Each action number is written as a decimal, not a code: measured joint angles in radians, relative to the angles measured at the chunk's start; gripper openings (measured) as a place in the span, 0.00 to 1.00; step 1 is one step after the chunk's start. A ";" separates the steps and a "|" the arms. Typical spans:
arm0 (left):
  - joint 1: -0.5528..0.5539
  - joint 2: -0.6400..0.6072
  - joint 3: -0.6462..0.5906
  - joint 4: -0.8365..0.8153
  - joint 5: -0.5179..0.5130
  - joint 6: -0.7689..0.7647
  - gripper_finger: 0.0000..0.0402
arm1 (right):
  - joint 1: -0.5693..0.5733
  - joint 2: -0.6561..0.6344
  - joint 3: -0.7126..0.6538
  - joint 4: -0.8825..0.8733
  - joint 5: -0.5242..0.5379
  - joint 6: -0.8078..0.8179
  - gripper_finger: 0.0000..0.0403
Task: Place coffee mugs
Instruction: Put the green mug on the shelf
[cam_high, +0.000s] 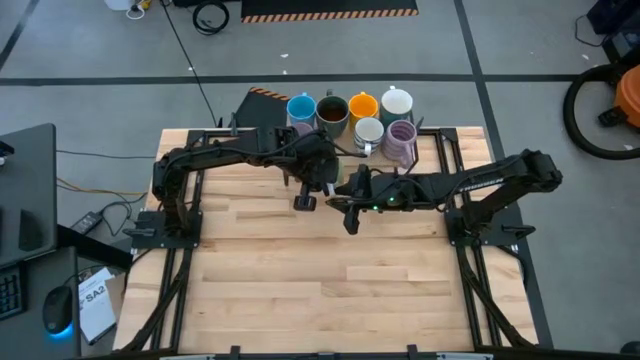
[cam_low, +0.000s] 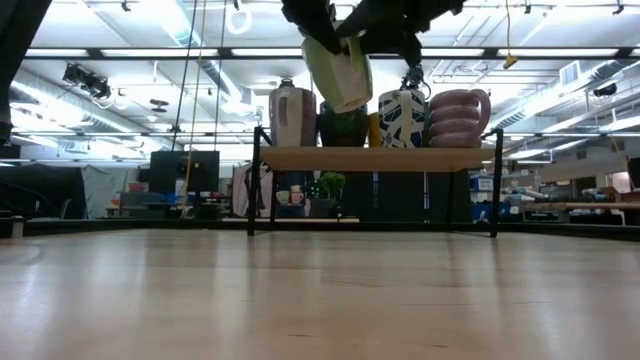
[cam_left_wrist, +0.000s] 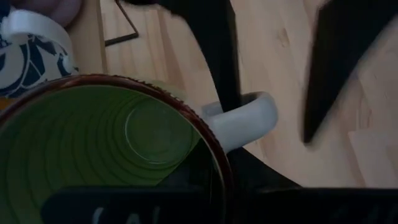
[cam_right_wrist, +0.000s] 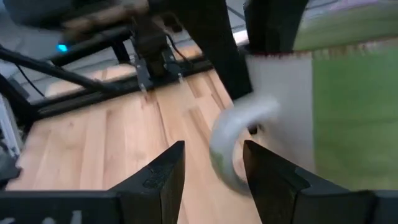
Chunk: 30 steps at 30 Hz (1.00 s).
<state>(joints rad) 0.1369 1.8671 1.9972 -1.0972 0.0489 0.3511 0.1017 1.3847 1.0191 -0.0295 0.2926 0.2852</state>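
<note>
A green mug (cam_low: 340, 70) with a dark red rim and a pale grey handle (cam_left_wrist: 249, 118) hangs high above the table's middle, and my left gripper (cam_left_wrist: 230, 199) is shut on it. My right gripper (cam_right_wrist: 214, 155) comes in level from the table's right and is open. The handle (cam_right_wrist: 233, 146) stands just ahead of its fingertips, between them, and I see no touch. In the high view both grippers (cam_high: 315, 190) (cam_high: 348, 205) meet at the middle and hide the mug. Blue (cam_high: 300, 108), dark brown (cam_high: 332, 110), orange (cam_high: 362, 105), white (cam_high: 397, 102) and lilac (cam_high: 401, 140) mugs stand at the far edge. My left gripper holds the green mug by its wall at the rim (cam_left_wrist: 221, 168), beside the handle, one finger inside the mug and one outside. The fingers slant down from above. The mug is lifted clear of the table and hangs tilted below them.
A low rack (cam_low: 375, 158) along the table's far edge carries the other mugs, among them a patterned one (cam_low: 402, 118) and a lilac one (cam_low: 455, 118). The wooden tabletop (cam_high: 330, 290) lies bare toward the near edge. Dark frame rails (cam_high: 180, 250) run along both sides.
</note>
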 joint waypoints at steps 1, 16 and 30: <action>-0.002 0.000 0.000 0.004 0.000 0.000 0.07 | 0.000 0.007 0.002 0.034 -0.005 -0.004 0.42; -0.019 -0.002 0.000 -0.001 0.002 0.090 0.07 | -0.002 0.022 0.001 0.077 -0.047 -0.016 0.20; -0.017 -0.001 0.000 -0.002 -0.008 0.125 0.14 | -0.008 0.022 0.001 0.081 -0.049 0.038 0.16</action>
<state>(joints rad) 0.1196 1.8659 1.9976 -1.0988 0.0413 0.4762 0.0940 1.4063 1.0203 0.0516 0.2440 0.3236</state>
